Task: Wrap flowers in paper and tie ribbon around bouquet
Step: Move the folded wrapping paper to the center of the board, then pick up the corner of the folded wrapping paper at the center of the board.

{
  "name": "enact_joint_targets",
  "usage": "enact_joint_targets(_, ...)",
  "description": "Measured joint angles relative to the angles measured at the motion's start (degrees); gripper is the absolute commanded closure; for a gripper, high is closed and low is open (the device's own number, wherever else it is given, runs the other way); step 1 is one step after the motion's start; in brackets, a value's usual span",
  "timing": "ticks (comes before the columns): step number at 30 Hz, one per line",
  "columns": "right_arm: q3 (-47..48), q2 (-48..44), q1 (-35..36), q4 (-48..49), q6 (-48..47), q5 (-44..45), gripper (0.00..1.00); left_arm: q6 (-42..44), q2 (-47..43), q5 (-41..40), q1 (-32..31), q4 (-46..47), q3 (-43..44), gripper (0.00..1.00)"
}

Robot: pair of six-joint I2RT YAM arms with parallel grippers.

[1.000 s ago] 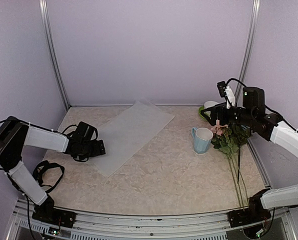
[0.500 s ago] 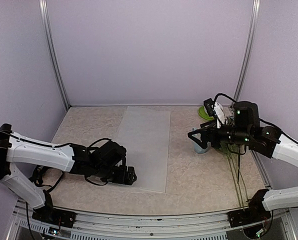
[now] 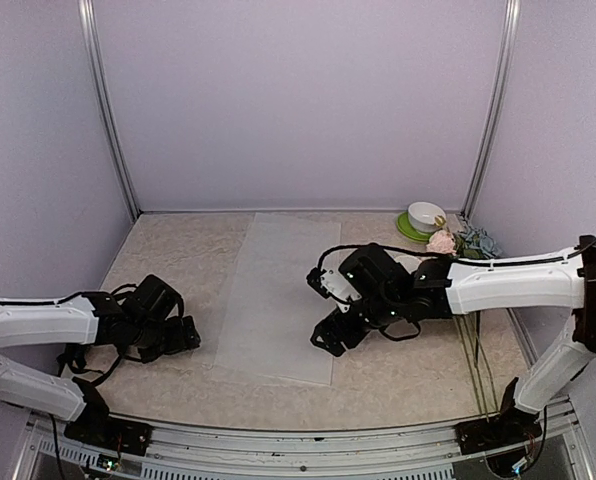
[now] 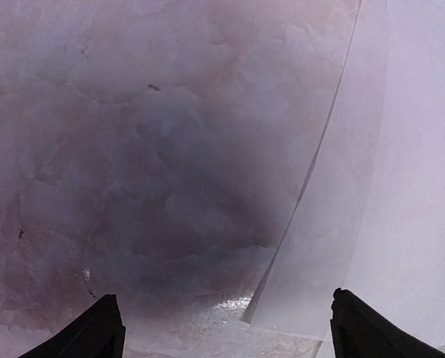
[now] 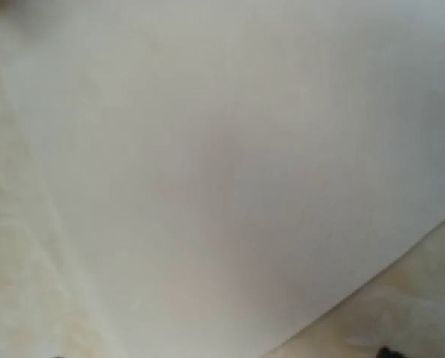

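Enclosed lab test booth, plain lilac walls point(image 3: 298, 100), aluminium posts point(image 3: 108, 110) (marble-look tabletop point(image 3: 178, 250)).

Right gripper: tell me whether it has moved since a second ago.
Yes. The right gripper has swung away from the green saucer at the far right, leftward and nearer, to the near right edge of the paper.

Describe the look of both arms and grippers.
Both arms have white tubular links, black joints and loose black cables: left arm, right arm. The left gripper and right gripper are black; the left wrist view shows dark, tapered fingertips.
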Motion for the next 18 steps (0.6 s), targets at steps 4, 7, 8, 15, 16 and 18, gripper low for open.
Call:
enact_joint_targets(4, 2.51, 7.56, 0.35, -1.64, 0.76, 1.14, 0.12, 0.59, 3.85, 3.15, 0.11, 3.04, -0.37, 0.10)
enact_joint_targets(7, 2.62, 11.08, 0.35, -2.58, 0.96, 2.19, 0.12, 1.57, 6.03, 5.31, 0.96, 8.59, -0.66, 0.12)
enact_joint_targets(8, 2.62, 12.11, 0.35, -2.97, 1.01, 2.54, 0.11, 1.62, 6.38, 6.16, 1.09, 10.47, -0.83, 0.13)
enact_joint_targets(15, 2.62, 18.32, 0.35, -2.12, 1.27, 4.04, 0.13, 1.55, 7.50, 12.44, -0.24, 17.68, -1.90, 0.17)
enact_joint_targets(16, 2.69, 18.53, 0.35, -1.53, 1.25, 3.76, 0.13, 1.42, 7.52, 13.57, -0.76, 18.36, -2.05, 0.17)
enact_joint_targets(18, 2.75, 18.91, 0.35, -0.39, 1.31, 3.69, 0.13, 1.18, 7.52, 15.61, -1.86, 19.34, -2.27, 0.17)
